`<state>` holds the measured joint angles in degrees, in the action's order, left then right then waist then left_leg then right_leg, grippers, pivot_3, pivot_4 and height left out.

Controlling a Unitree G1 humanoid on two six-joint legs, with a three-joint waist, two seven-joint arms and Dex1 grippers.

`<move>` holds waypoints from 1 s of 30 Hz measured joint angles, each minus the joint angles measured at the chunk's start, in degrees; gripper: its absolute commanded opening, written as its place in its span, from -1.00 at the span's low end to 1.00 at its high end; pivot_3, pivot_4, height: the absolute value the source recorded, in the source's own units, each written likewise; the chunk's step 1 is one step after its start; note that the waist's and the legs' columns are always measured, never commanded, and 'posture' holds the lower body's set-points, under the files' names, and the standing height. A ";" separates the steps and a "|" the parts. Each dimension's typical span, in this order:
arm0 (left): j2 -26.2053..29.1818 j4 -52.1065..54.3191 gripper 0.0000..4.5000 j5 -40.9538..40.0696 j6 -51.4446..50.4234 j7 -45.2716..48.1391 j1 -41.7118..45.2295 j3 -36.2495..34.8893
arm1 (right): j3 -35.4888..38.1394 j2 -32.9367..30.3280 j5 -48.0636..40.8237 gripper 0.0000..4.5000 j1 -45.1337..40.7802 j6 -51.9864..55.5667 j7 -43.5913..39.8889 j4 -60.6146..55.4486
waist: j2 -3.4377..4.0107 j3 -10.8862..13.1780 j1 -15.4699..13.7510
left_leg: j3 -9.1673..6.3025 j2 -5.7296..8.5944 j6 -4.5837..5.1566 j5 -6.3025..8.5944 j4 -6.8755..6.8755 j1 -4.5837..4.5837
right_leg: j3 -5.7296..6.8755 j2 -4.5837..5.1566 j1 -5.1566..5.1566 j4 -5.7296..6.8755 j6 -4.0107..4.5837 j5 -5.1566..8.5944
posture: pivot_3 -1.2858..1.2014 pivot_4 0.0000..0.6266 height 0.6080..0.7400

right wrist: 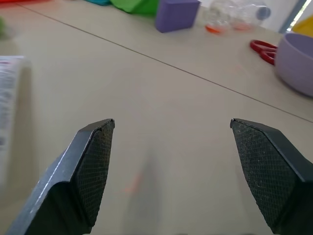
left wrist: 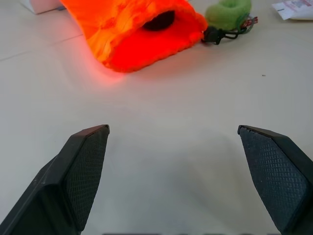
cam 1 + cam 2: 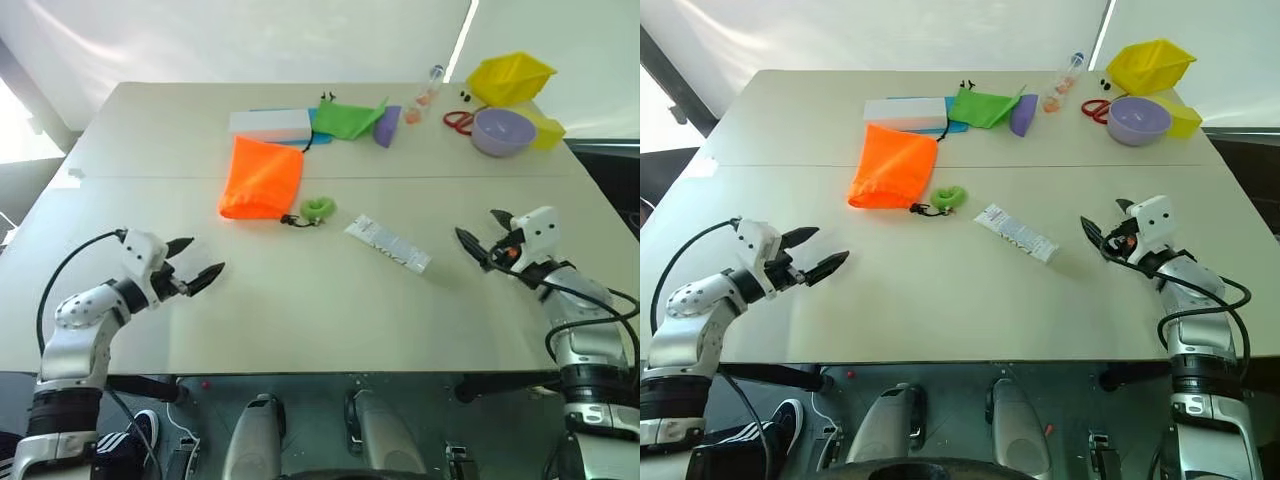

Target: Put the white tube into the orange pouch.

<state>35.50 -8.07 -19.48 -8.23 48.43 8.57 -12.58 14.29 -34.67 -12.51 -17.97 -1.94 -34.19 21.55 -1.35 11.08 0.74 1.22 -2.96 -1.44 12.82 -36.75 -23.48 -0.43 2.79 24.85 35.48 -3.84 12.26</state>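
The white tube (image 3: 388, 244) lies flat at the middle of the table, slanted, with fine dark print on it. Behind it to the left is the orange pouch (image 3: 260, 178), mouth toward me, its black cord lying beside a green ring (image 3: 318, 208). My left gripper (image 3: 205, 255) hovers open near the table's front left, pointing toward the pouch (image 2: 142, 29), nothing between its fingers. My right gripper (image 3: 476, 224) stands open and empty to the right of the tube, whose edge (image 1: 7, 98) shows in the right wrist view.
Along the far side stand a white box (image 3: 270, 125), a green cloth pouch (image 3: 345, 118), a purple block (image 3: 387, 125), a clear bottle (image 3: 430, 90), red scissors (image 3: 458, 120), a purple bowl (image 3: 502, 130) and yellow containers (image 3: 512, 77).
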 measured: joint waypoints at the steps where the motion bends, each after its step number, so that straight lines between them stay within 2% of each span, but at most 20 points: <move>1: 0.00 0.00 1.00 -0.02 0.00 0.03 0.00 0.00 | 0.00 0.00 0.10 0.75 -0.12 -0.35 0.14 0.56 | 0.00 0.00 0.02 | 0.01 0.00 0.00 0.00 0.00 0.00 | -0.01 0.00 0.00 0.00 0.00 0.00 | 0.03 -0.52 1.00; 22: 0.25 -5.06 1.00 1.32 5.39 -1.13 3.41 -0.53 | -0.28 0.40 0.31 0.75 0.10 -2.27 -0.29 0.86 | 0.00 0.00 0.15 | 0.06 -0.01 0.01 0.00 0.00 0.04 | -0.12 -0.05 0.00 0.02 0.00 0.00 | 0.03 -0.52 1.00; 26: 0.02 -6.54 1.00 1.81 7.89 -1.21 5.98 -0.06 | -0.27 0.57 -1.44 0.75 2.40 -1.75 -2.81 -2.76 | 0.00 0.00 -0.06 | 0.06 0.00 0.01 0.00 0.00 0.04 | -0.12 -0.06 0.00 0.03 -0.01 0.00 | 0.03 -0.52 1.00; 30: -0.10 -9.39 1.00 5.48 12.83 -2.82 9.59 1.22 | -2.87 -0.65 -5.29 0.75 8.76 0.95 -10.79 -14.82 | 0.00 0.00 -0.14 | 0.06 -0.01 0.01 0.00 0.01 0.03 | -0.12 -0.08 -0.01 0.03 -0.04 0.00 | 0.03 -0.52 1.00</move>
<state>35.40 -17.45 -14.00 4.60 45.61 18.17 -11.37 11.42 -35.32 -17.80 -9.21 -0.99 -44.98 6.73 -1.35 11.08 0.60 1.27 -2.97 -1.42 12.82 -36.74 -23.45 -0.55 2.71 24.84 35.51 -3.87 12.26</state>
